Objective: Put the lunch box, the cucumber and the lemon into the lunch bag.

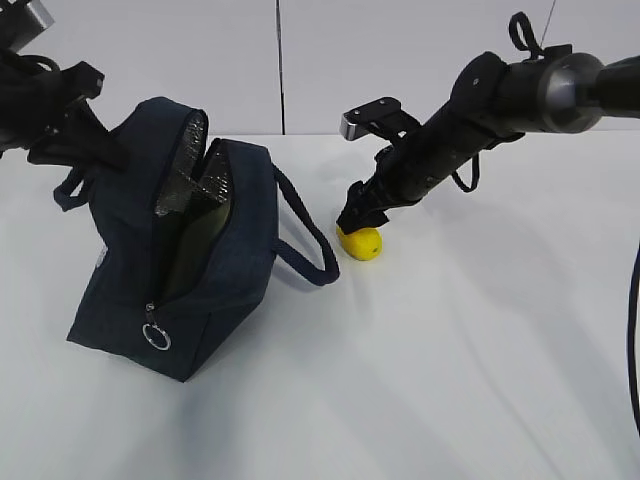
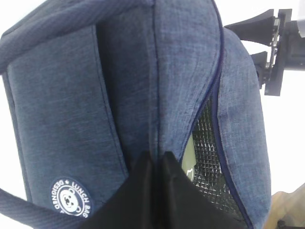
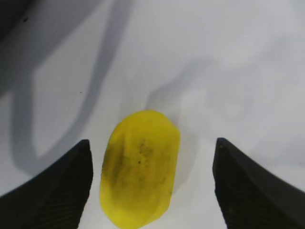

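Observation:
The dark navy lunch bag stands tilted at the left with its top zipper open and silver lining showing. My left gripper is shut on the bag's fabric near a handle, and its closed fingers press together on the cloth in the left wrist view. The pale green lid of the lunch box shows inside the bag's opening. The yellow lemon lies on the table right of the bag. My right gripper is open just above it, and its fingers flank the lemon. The cucumber is out of view.
The bag's second loop handle hangs toward the lemon. The metal ring pull hangs at the bag's near end. The white table runs to a pale wall behind. The right arm's black parts show to the right of the bag.

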Available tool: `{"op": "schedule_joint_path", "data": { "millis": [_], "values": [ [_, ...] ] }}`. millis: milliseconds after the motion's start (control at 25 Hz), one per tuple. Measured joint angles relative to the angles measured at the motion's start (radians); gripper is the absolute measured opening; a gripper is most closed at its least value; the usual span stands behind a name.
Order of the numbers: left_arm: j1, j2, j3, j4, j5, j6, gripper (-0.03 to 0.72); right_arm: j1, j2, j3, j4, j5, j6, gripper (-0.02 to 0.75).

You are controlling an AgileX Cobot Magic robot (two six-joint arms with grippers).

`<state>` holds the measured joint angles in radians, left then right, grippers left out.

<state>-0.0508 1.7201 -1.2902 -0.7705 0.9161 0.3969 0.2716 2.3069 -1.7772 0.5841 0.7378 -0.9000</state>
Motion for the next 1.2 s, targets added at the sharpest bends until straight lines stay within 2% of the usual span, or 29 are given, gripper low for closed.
{"op": "schedule_joint_path", "data": {
  "millis": [1200],
  "values": [
    [0.000, 0.000, 0.000, 0.002, -0.016, 0.000, -0.005, 0.003, 0.037, -0.001, 0.029, -0.005, 0.002, 0.586]
  ]
}}
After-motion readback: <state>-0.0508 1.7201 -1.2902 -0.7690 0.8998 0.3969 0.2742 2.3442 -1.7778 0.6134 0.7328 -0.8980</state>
